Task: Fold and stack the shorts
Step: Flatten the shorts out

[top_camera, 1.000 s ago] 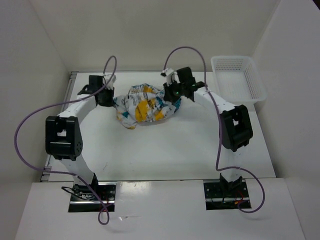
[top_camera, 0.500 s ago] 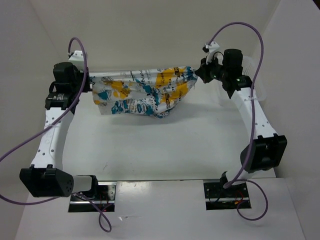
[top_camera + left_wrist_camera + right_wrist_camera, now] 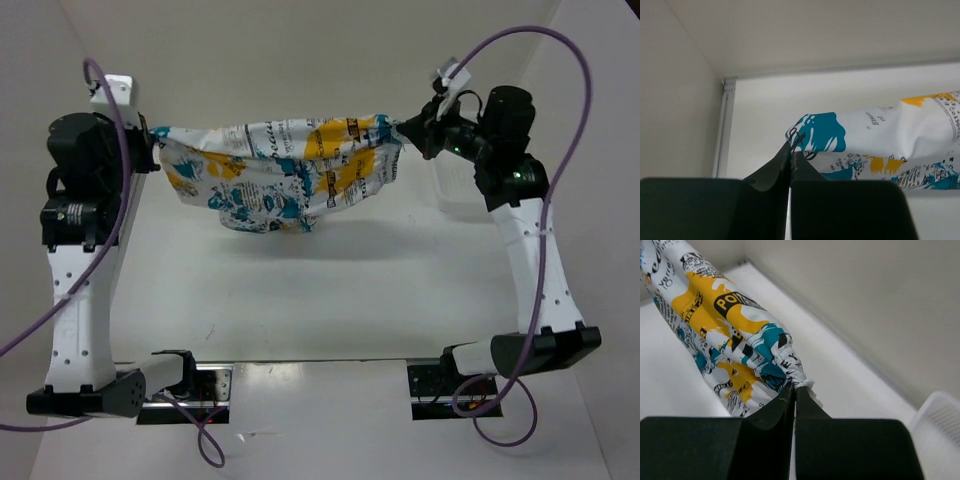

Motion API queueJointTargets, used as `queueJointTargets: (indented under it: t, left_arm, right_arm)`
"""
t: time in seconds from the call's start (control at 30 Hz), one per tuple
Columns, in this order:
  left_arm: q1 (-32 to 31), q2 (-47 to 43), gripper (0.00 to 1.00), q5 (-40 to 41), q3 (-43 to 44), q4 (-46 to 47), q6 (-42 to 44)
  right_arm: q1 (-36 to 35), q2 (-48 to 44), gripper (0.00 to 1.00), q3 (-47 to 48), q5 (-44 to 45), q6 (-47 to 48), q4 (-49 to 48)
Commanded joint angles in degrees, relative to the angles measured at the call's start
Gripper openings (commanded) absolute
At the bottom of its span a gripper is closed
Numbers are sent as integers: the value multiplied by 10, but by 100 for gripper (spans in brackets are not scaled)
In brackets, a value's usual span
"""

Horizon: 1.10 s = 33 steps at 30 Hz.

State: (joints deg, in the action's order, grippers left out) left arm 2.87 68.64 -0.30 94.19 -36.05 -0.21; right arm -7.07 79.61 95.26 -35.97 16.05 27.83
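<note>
nearest, the two arm bases sit on metal plates at the front edge of the smooth white worktop. the white arms stand tall from there, with boxy black joints.

the left hand is pinched tight on one end of the shorts. in its wrist view the two black fingers taper to tips that meet, with a teal-printed corner of cloth nipped between them. the right hand is clamped the same way on the other end, tips closed over a gathered, puckered bit of hem.

the shorts hang in the air between the two hands, over the far half of the worktop and clear of it. the top edge runs nearly taut from hand to hand. below it the thin cloth sags in soft, crinkled folds, lowest left of the middle. the ground is white, crowded with teal and yellow-orange patches and black lettering.

farther right, a white plastic mesh basket sits near the back corner, mostly hidden behind the right arm in the top view and apart from the shorts. plain matte white walls close the back and sides.
</note>
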Motion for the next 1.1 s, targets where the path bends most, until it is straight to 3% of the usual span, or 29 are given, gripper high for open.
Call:
queueJointTargets:
  t: [0.0,0.2,0.37,0.57,0.7,0.8,0.93,1.07]
  left_arm:
    - [5,-36,0,-15,69,22,2]
    - [5,21,0,-35,64,93,2]
    - [-7,69,2,-24,106,107,2]
    - [-13,69,2,8,144,103,2]
    - [-13,46,0,-54,117,47,2]
    - [-13,11,2,-94,58,4,2]
    - [-23,-36,8,-145,-107,-43,2]
    - [-43,-22,20,-170,-268,-87,2]
  right_arm:
    - [3,-68,0,83,-39,-25,-51]
    - [3,16,0,113,-9,-122,-138]
    - [3,116,0,211,56,-106,-141]
    - [3,93,0,209,30,-88,-127]
    - [3,25,0,116,-7,-46,-84]
    - [3,-57,0,-13,-1,31,-42]
    - [3,-136,0,-235,26,91,-9]
    - [3,-154,0,-352,57,71,-29]
